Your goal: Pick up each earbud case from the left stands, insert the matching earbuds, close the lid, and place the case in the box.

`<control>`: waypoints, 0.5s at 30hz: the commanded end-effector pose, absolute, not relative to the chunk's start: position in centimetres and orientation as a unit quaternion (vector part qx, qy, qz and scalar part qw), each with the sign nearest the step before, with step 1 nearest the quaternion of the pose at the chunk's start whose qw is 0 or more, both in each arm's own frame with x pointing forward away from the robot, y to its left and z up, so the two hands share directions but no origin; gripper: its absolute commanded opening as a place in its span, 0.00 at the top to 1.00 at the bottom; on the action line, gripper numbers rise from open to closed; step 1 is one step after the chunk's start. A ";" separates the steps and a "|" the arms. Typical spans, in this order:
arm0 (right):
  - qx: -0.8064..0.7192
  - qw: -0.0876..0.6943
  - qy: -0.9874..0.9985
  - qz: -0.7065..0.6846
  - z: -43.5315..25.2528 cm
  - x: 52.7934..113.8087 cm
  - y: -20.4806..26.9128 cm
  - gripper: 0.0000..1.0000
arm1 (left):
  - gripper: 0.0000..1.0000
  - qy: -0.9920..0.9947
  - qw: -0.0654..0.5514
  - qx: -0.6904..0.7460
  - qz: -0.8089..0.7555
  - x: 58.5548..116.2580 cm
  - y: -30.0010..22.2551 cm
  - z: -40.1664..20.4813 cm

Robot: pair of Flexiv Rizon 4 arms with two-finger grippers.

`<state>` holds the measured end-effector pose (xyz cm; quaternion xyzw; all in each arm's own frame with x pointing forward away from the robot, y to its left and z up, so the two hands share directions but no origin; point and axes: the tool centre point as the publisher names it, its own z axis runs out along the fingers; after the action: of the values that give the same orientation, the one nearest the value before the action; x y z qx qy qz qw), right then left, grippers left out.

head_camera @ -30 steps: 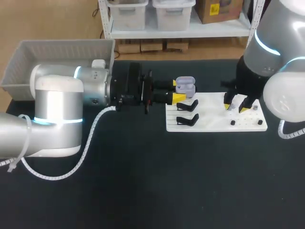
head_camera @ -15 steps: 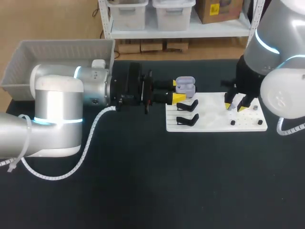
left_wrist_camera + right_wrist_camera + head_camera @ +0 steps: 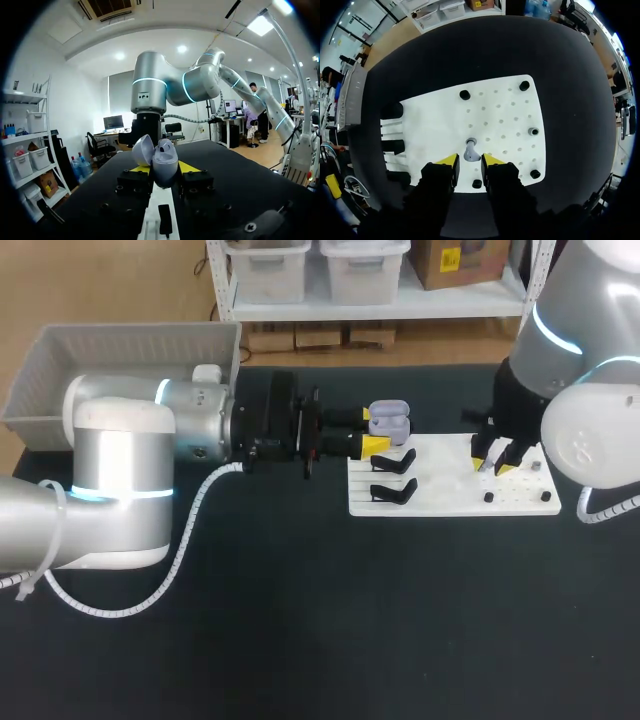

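The left hand [image 3: 164, 169] is closed on a lavender case [image 3: 165, 161]. Its two yellow tips press the case's sides, and the case sits upright between them. The lid [image 3: 142, 149] is swung open and leans away to one side. In the head view this hand reaches in level from the left and holds the case over the far left corner of a white board [image 3: 450, 502]. Two black stands [image 3: 393, 460] sit on the board just beside and below the case. The board lies flat on the dark worktop [image 3: 300, 620]. A grey box [image 3: 60, 370] stands well apart at the worktop's far left corner.

The right hand [image 3: 470, 161] points straight down over the board's right part. Its fingers are a narrow gap apart and hold nothing. A small lavender earbud [image 3: 470, 151] stands on the board just ahead of that gap, and neither tip touches it. Black pegs [image 3: 465, 94] dot the board around it.
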<state>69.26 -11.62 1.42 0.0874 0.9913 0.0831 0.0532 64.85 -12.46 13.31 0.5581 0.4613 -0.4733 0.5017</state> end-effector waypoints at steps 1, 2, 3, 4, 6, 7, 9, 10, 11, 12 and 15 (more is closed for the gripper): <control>0.087 0.050 0.992 0.083 1.3 69.6 -11.6 0.74 | 1.00 0.462 0.504 0.557 -0.471 64.7 -12.4 13.3; 0.087 0.051 0.992 0.082 1.3 69.6 -11.6 0.75 | 1.00 0.462 0.504 0.557 -0.471 64.7 -12.4 13.3; 0.087 0.050 0.992 0.082 1.3 69.7 -11.6 0.75 | 1.00 0.462 0.504 0.557 -0.471 64.7 -12.4 13.3; 0.087 0.050 0.992 0.082 1.3 69.7 -11.6 0.76 | 1.00 0.462 0.504 0.557 -0.471 64.7 -12.4 13.3; 0.087 0.049 0.992 0.081 1.2 69.7 -11.6 0.79 | 1.00 0.462 0.504 0.557 -0.471 64.7 -12.4 13.3; 0.087 0.049 0.992 0.081 1.2 69.7 -11.6 0.80 | 1.00 0.462 0.504 0.557 -0.471 64.7 -12.4 13.3; 0.085 0.048 0.992 0.080 1.1 69.7 -11.5 0.87 | 1.00 0.462 0.504 0.557 -0.471 64.7 -12.4 13.3; 0.085 0.048 0.992 0.079 1.1 69.7 -11.5 0.92 | 1.00 0.462 0.504 0.557 -0.471 64.7 -12.4 13.3; 0.085 0.047 0.992 0.079 1.1 69.7 -11.5 0.97 | 1.00 0.462 0.504 0.557 -0.471 64.7 -12.4 13.3; 0.085 0.047 0.992 0.078 1.1 69.7 -11.5 1.00 | 1.00 0.462 0.504 0.557 -0.471 64.7 -12.4 13.3; 0.086 0.048 0.992 0.077 1.2 69.7 -11.5 1.00 | 1.00 0.462 0.504 0.557 -0.471 64.7 -12.4 13.3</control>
<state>69.56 -11.51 1.26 0.0857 0.9921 0.0781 0.0489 64.85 -12.46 13.31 0.5581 0.4613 -0.4733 0.5017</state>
